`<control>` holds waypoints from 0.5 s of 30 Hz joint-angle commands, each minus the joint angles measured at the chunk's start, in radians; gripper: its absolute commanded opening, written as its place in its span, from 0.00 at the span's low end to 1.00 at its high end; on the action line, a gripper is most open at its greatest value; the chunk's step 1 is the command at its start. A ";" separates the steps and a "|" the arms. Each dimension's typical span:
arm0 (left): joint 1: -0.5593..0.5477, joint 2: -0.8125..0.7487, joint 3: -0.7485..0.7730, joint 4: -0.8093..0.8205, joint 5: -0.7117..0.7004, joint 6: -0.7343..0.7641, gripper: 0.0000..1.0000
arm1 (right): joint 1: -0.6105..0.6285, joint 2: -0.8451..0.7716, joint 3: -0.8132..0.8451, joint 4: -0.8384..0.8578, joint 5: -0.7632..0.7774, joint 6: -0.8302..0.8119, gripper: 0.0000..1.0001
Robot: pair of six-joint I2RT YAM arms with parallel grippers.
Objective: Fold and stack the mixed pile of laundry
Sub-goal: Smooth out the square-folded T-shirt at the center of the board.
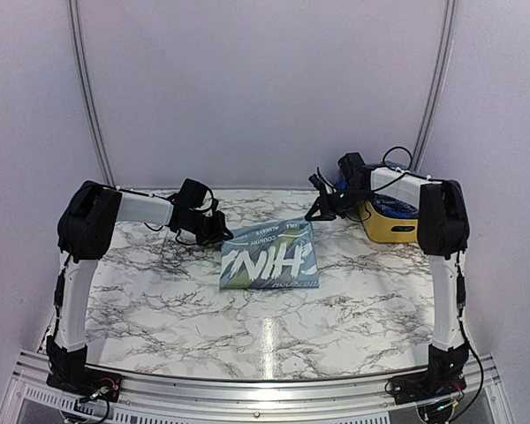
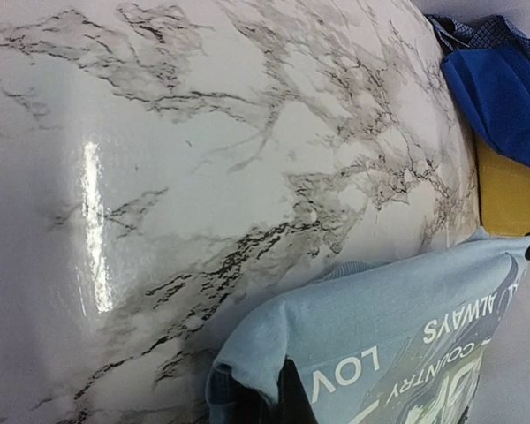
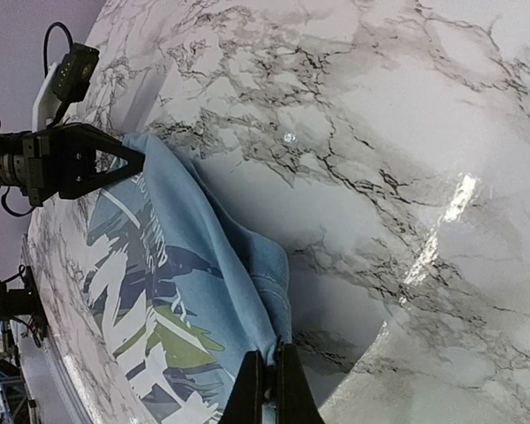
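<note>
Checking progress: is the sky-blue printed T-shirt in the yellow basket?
No, the T-shirt lies on the marble table, outside the yellow basket.

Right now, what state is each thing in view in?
sky-blue T-shirt: folded, print up.
left end effector: shut on a far T-shirt corner.
right end effector: shut on the other far corner.
royal-blue piece: crumpled in the yellow basket.
checked shirt: bunched beside it.
</note>
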 commanded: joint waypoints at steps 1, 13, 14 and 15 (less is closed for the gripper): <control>0.010 0.002 -0.009 -0.017 -0.022 0.005 0.00 | -0.049 0.038 0.021 -0.028 0.025 0.016 0.00; 0.018 -0.203 -0.113 0.023 -0.142 0.058 0.92 | -0.047 -0.054 0.078 -0.035 0.076 0.086 0.53; 0.017 -0.232 -0.123 0.024 -0.131 0.079 0.96 | -0.041 -0.098 0.020 0.015 0.036 0.112 0.55; 0.012 -0.252 -0.130 0.024 -0.095 0.094 0.99 | -0.032 -0.142 -0.043 0.070 -0.007 0.145 0.58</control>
